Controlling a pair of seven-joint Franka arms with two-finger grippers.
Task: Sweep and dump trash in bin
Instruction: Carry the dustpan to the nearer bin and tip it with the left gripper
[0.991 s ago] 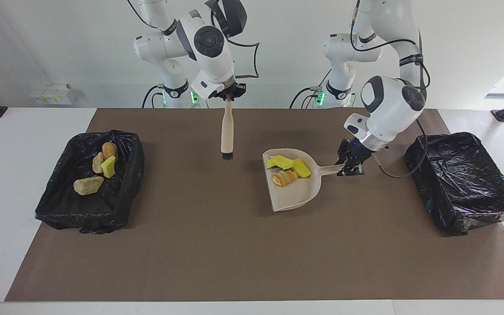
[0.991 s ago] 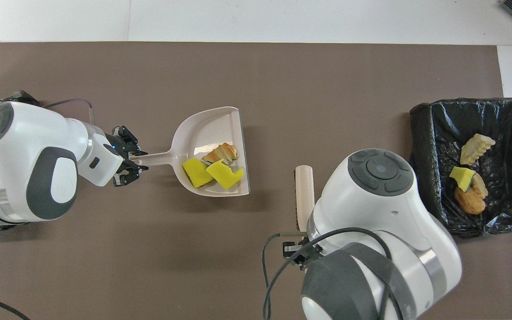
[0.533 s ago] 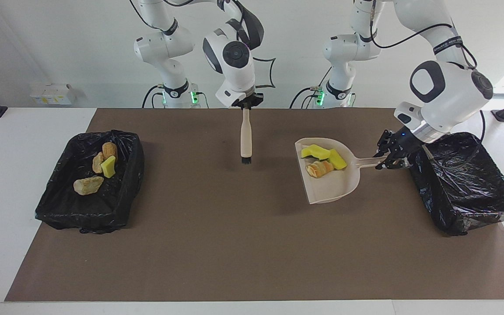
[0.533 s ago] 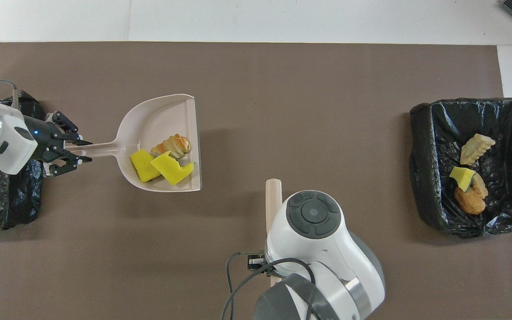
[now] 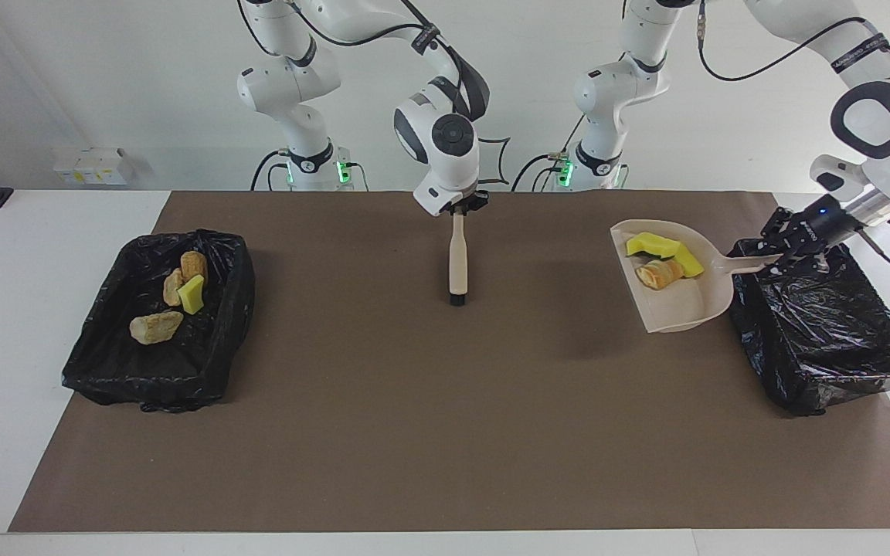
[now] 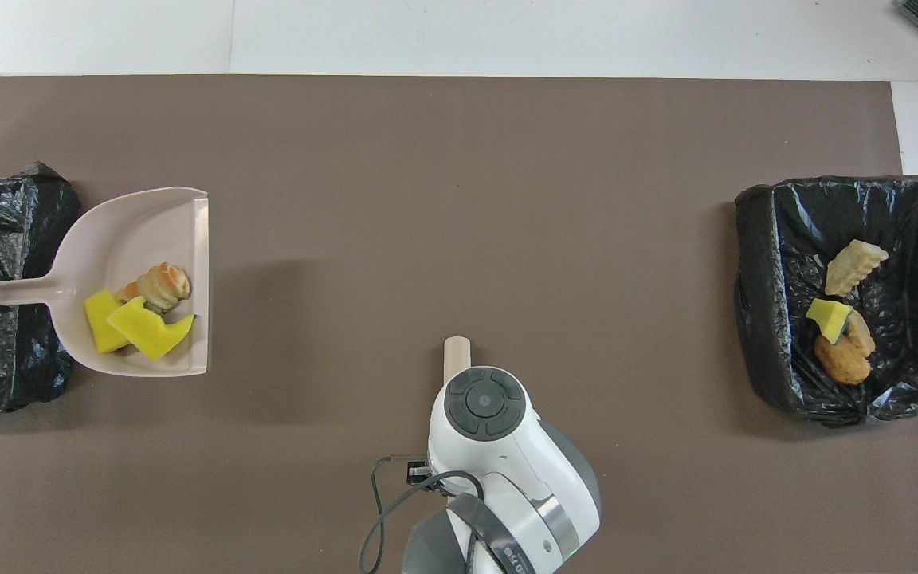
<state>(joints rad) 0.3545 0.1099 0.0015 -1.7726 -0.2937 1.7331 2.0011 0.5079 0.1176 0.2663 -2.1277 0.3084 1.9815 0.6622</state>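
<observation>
Left gripper (image 5: 789,249): pinching dustpan (image 5: 681,305) handle, over near bin (image 5: 823,340) rim.
Right gripper (image 5: 462,207): pinching brush (image 5: 457,262), lowering it toward the table.
Risk: trash (image 5: 665,259) near pan lip; a tilt before clearing the bin rim spills it beside the bin.

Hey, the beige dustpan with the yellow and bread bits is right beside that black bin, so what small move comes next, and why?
Probably carry on a little: the left gripper holds the beige plastic dustpan by its handle, but its pan and the three trash bits hang beside the black-lined bin, not over it.
</observation>
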